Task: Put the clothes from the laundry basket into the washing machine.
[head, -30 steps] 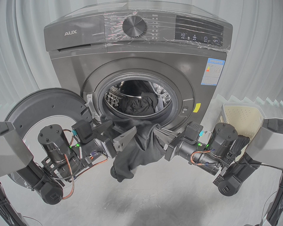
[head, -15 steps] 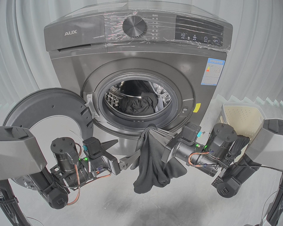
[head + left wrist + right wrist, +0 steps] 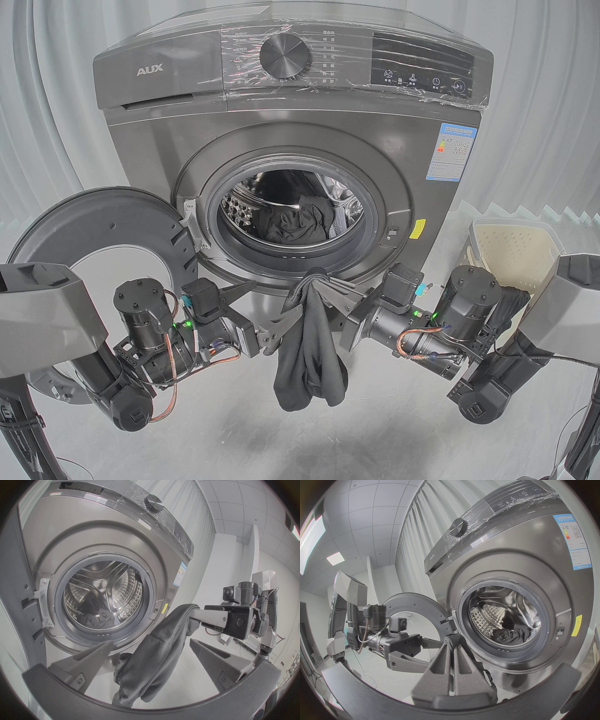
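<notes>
A dark garment (image 3: 309,362) hangs limp below the washing machine's open port (image 3: 292,212), with my right gripper (image 3: 320,282) shut on its top edge. The same grip shows in the right wrist view: gripper (image 3: 453,645), cloth (image 3: 456,638). My left gripper (image 3: 270,310) is open just left of the hanging cloth. In the left wrist view the garment (image 3: 150,664) dangles between the spread left fingers (image 3: 93,655) without being clamped. Black clothes (image 3: 294,222) lie inside the drum.
The round door (image 3: 94,231) stands swung open to the left, behind my left arm. A cream laundry basket (image 3: 519,250) sits on the floor right of the machine, behind my right arm. Bare grey floor (image 3: 350,431) lies under the garment.
My left gripper stayed open and moved a little lower, beside the garment. The cloth now hangs narrow from the right gripper alone.
</notes>
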Available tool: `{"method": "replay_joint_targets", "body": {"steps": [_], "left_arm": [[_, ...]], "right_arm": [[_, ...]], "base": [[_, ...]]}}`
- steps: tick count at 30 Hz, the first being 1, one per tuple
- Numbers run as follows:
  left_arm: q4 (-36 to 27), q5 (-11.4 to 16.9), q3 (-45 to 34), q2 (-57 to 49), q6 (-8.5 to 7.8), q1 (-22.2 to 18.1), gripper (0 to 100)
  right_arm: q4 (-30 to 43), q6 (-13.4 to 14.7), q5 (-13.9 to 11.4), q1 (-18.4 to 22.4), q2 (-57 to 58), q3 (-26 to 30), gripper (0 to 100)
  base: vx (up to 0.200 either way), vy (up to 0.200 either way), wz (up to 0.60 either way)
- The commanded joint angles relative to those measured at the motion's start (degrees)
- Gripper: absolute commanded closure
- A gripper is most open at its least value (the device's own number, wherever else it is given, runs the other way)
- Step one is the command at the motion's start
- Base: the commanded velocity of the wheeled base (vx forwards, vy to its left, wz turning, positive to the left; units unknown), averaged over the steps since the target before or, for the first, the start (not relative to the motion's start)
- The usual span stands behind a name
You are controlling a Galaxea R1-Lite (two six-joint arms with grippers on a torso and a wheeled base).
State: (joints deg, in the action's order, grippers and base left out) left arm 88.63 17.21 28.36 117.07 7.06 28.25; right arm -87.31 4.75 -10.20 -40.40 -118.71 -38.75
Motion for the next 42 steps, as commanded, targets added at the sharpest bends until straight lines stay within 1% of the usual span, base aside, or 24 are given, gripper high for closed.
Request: {"method": "replay_joint_targets", "body": {"steps": [1, 4, 5, 10, 15, 16, 21, 29, 36, 37, 38, 39, 41, 42], "left_arm": [[0.0, 0.8, 1.5, 2.2, -0.55, -0.5, 0], [0.0, 0.8, 2.7, 4.0, -1.96, -0.7, 0], [0.1, 0.8, 3.1, 4.2, -2.14, -1.0, 0], [0.0, 0.5, 5.6, 5.7, -2.22, -1.4, 0], [0.0, 0.5, 5.7, 6.1, -2.49, -2.2, 0], [0.0, 0.5, 5.7, 6.1, -2.58, -2.6, 100], [0.0, 0.6, 5.7, 6.2, -2.58, -3.1, 100], [0.1, 1.1, 5.7, 6.2, -2.75, -1.2, 100], [0.1, 1.1, 5.7, 6.2, -2.84, -1.4, 100], [0.1, 1.5, 5.6, 5.9, -3.10, -1.5, 0], [0.1, 1.5, 5.6, 5.9, -3.10, -1.5, 0], [0.1, 2.2, 5.2, 5.6, -3.19, -1.4, 0], [0.1, 2.7, 5.0, 5.5, -3.28, -1.4, 0], [0.1, 3.0, 5.0, 5.5, -3.54, -1.3, 0]], "right_arm": [[0.0, 0.0, 0.0, -0.6, 0.1, -0.1, 100], [0.0, 0.1, 0.0, -0.8, 0.2, -0.1, 100], [-0.1, 0.1, 0.0, -0.8, 0.2, 0.0, 100], [-0.1, 0.1, 0.0, -0.9, 0.2, 0.0, 100], [-0.1, 0.1, 0.0, -0.9, 0.2, 0.3, 100], [-0.1, 0.1, 0.0, -0.9, 0.2, 0.3, 100], [-0.1, 0.2, 0.1, -1.3, 0.2, 0.3, 100], [-0.1, 0.2, 0.1, -1.4, 0.1, 0.3, 100], [-0.1, 0.3, 0.1, -1.3, 0.1, 0.3, 100], [-0.1, 0.3, 0.1, -1.3, 0.1, 0.3, 100], [-0.1, 0.3, 0.1, -1.3, 0.1, 0.3, 100], [-0.1, 0.3, 0.1, -1.3, 0.1, 0.3, 100], [-0.1, 0.3, 0.1, -1.3, 0.1, 0.3, 100], [-0.1, 0.3, 0.1, -1.3, 0.1, 0.3, 100]], "base": [[0.000, 0.000, 0.00], [0.000, 0.000, 0.00], [0.000, 0.000, 0.00], [0.000, 0.000, 0.00], [0.000, 0.000, 0.00], [0.000, 0.000, 0.00], [0.000, 0.000, 0.00], [0.000, 0.000, 0.00], [0.000, 0.000, 0.00], [0.000, 0.000, 0.00], [0.000, 0.000, 0.00], [0.000, 0.000, 0.00], [0.000, 0.000, 0.00], [0.000, 0.000, 0.00]]}}
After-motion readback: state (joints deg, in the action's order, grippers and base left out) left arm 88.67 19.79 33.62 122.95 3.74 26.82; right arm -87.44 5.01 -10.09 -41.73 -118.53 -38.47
